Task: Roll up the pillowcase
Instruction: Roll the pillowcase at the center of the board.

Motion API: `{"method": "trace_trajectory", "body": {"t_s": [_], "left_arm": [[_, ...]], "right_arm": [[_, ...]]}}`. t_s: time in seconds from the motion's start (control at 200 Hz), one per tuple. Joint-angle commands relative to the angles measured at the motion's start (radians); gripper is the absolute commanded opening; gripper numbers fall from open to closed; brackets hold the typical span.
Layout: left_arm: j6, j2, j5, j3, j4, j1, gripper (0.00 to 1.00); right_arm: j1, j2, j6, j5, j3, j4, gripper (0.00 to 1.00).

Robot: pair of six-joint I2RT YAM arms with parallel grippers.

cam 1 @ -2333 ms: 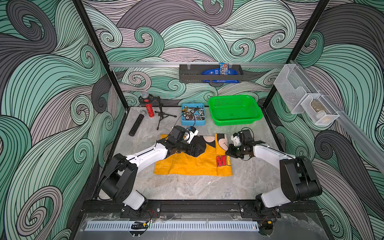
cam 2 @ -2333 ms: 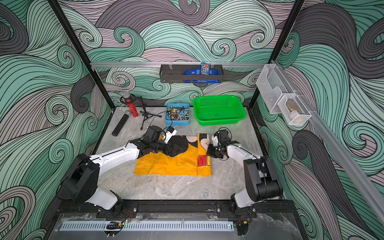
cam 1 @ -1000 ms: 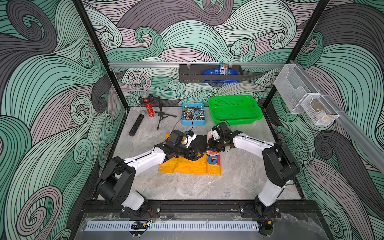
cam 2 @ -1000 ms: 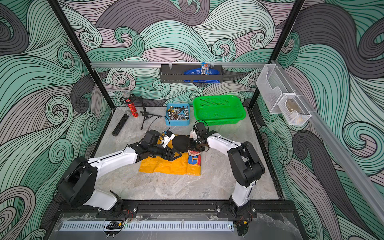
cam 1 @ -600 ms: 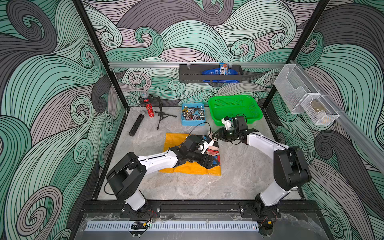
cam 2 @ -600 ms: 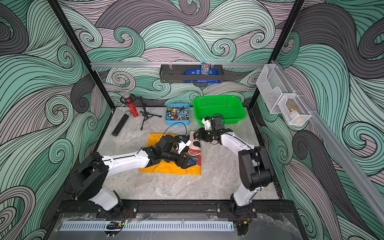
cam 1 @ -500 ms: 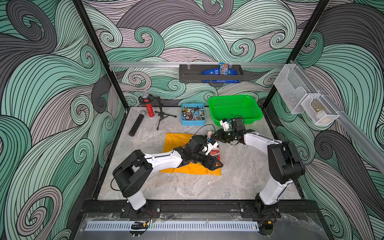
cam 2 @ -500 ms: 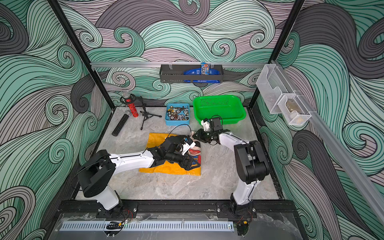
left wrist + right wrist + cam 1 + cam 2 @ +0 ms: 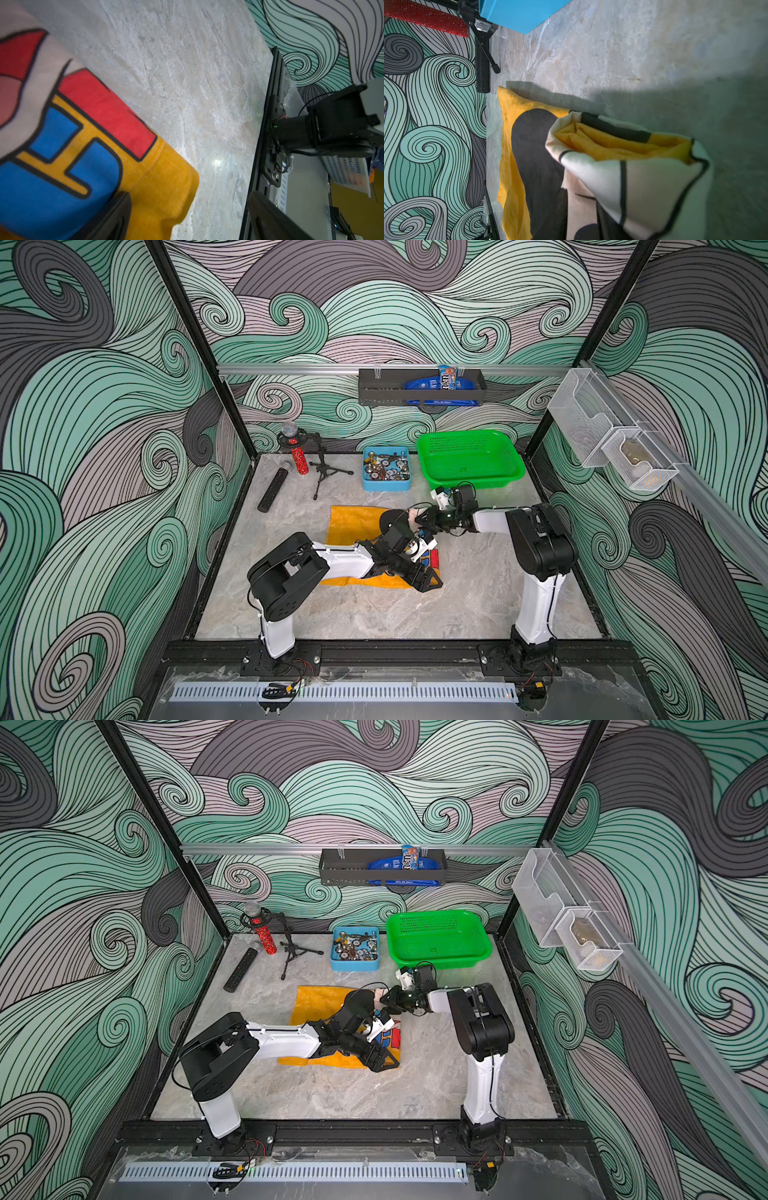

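We are holding our left gripper (image 9: 427, 577) wide open and empty astride the near end of the half-rolled mustard-yellow printed fabric pillowcase (image 9: 353, 526) lying mid grey marble table (image 9: 457, 610), probably to guide the roll, while our right gripper (image 9: 417, 519) is sitting at its far end, grip unclear.

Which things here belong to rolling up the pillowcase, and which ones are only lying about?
For the job: pillowcase, left gripper, right gripper.

Lying about: green basket, blue tray, red microphone, black microphone, tripod, wall shelf, clear bins.
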Motion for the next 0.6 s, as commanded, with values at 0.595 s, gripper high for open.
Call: {"method": "trace_trajectory", "body": {"t_s": [0.595], "left_arm": [[0.078, -0.143, -0.044, 0.152, -0.194, 0.083, 0.94]], "right_arm": [[-0.066, -0.463, -0.089, 0.042, -0.309, -0.343, 0.59]]}}
